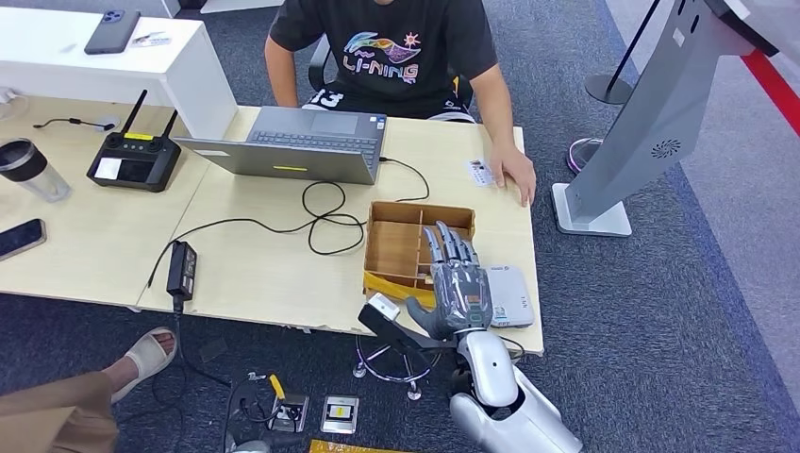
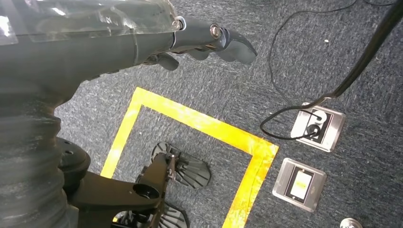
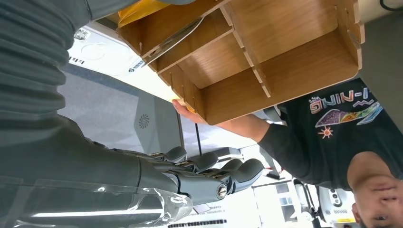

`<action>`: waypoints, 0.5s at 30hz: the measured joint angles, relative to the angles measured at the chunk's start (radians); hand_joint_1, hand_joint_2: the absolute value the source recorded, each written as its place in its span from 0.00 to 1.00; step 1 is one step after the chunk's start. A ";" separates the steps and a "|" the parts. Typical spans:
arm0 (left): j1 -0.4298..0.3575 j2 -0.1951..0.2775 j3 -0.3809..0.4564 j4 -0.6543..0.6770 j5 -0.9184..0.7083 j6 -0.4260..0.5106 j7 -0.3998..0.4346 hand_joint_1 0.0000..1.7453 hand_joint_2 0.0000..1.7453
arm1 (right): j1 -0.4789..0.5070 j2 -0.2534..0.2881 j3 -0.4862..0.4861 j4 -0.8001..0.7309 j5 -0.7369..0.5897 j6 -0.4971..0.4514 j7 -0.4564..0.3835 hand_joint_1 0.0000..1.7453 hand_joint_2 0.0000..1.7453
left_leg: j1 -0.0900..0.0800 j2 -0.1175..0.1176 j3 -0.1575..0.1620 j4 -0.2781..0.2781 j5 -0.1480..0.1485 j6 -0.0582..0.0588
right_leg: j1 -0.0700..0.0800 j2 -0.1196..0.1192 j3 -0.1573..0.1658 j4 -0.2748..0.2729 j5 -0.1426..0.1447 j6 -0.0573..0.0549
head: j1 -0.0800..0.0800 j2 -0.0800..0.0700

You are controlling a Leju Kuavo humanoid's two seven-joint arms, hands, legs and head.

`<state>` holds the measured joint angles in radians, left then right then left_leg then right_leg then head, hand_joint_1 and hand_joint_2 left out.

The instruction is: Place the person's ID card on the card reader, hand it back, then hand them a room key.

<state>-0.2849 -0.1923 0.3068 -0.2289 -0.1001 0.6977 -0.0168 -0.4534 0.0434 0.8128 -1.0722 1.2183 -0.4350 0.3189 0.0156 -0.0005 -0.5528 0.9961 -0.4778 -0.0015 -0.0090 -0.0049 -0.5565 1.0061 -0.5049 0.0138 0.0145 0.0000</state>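
A small ID card [image 1: 479, 173] lies on the table's far right edge, beside the seated person's hand [image 1: 516, 176]. The white card reader [image 1: 510, 295] sits at the table's near right corner. My right hand [image 1: 459, 280] hovers with straight, spread fingers over the near side of the wooden compartment box [image 1: 419, 245] and holds nothing. In the right wrist view, my right hand [image 3: 209, 175] is apart from the box [image 3: 280, 57], where a thin grey card [image 3: 167, 42] leans in one compartment. My left hand [image 2: 209, 42] hangs over the carpet, fingers loosely extended and holding nothing.
An open laptop [image 1: 300, 143] and looped black cables [image 1: 325, 212] lie left of the box, with a power brick [image 1: 181, 269] at the near edge. A remote controller [image 1: 135, 159], cup [image 1: 31, 170] and phone [image 1: 19, 238] sit further left. A grey kiosk stand [image 1: 651, 123] rises right of the table.
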 joint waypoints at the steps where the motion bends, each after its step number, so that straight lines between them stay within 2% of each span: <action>1: 0.000 0.000 0.000 0.000 -0.003 0.000 0.001 0.00 1.00 | 0.000 0.001 0.001 0.002 0.002 0.001 0.000 0.12 1.00 | 0.000 0.000 0.000 0.000 0.000 0.000 | 0.000 0.000 0.000 0.000 0.000 0.000 | 0.000 0.000; 4: 0.000 0.000 0.000 0.000 -0.012 0.000 0.004 0.00 1.00 | 0.000 0.003 0.002 0.008 0.003 0.004 0.001 0.25 1.00 | 0.000 0.000 0.000 0.000 0.000 0.000 | 0.000 0.000 0.000 0.000 0.000 0.000 | 0.000 0.000; 8: 0.001 0.000 0.000 0.000 -0.029 0.000 0.011 0.00 1.00 | 0.000 0.007 0.002 0.019 0.011 0.010 0.001 0.31 1.00 | 0.000 0.000 0.000 0.000 0.000 0.000 | 0.000 0.000 0.000 0.000 0.000 0.000 | 0.000 0.000; 11: 0.001 0.000 0.001 0.000 -0.037 0.001 0.011 0.00 1.00 | 0.000 0.010 0.002 0.025 0.016 0.010 0.002 0.42 1.00 | 0.000 0.000 0.000 0.000 0.000 0.000 | 0.000 0.000 0.000 0.000 0.000 0.000 | 0.000 0.000; 15: 0.002 0.000 0.004 0.000 -0.051 0.001 0.011 0.00 1.00 | 0.000 0.011 0.002 0.034 0.020 0.011 0.004 0.39 1.00 | 0.000 0.000 0.000 0.000 0.000 0.000 | 0.000 0.000 0.000 0.000 0.000 0.000 | 0.000 0.000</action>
<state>-0.2833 -0.1919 0.3110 -0.2289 -0.1512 0.6985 -0.0061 -0.4535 0.0547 0.8148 -1.0384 1.2380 -0.4243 0.3224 0.0156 -0.0005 -0.5528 0.9961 -0.4778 -0.0015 -0.0091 -0.0049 -0.5564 1.0061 -0.5049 0.0138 0.0145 0.0000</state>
